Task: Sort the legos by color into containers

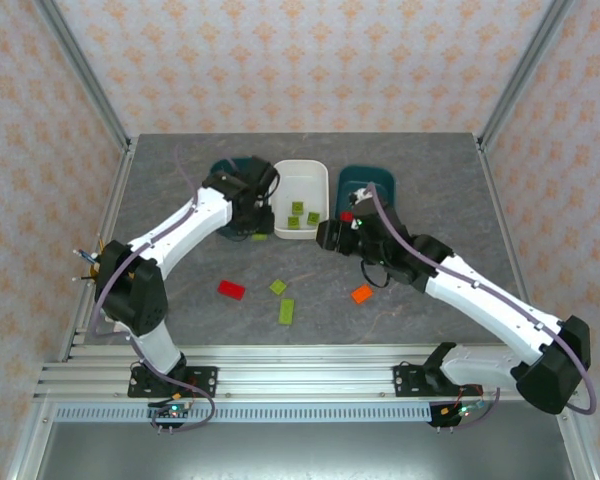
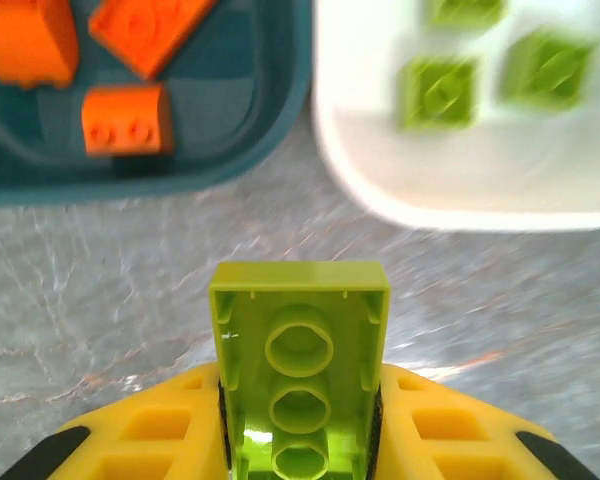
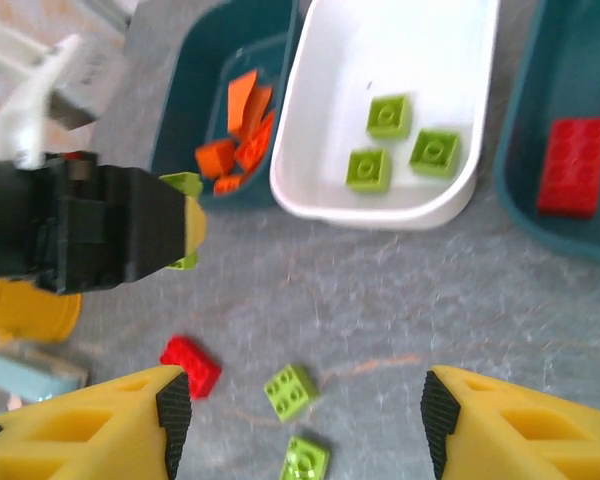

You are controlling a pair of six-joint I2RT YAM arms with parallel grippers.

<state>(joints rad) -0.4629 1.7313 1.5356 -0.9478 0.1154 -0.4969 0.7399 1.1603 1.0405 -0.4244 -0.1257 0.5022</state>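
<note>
Clearly the left tool is pinching a lime green brick by its near end, hollow underside up, over bare counter just short of two bins. To drop it well, I judge the tool should carry the brick forward and rightward past the rim of the white container, where other green bricks lie, and only then let go. Released here, it would land on the counter. The trap is the teal container of orange bricks, touching the white one's left side. The right tool hangs with fingers spread wide, gripping nothing, above loose pieces: a red brick, two green ones and, in the overhead view, an orange brick.
</note>
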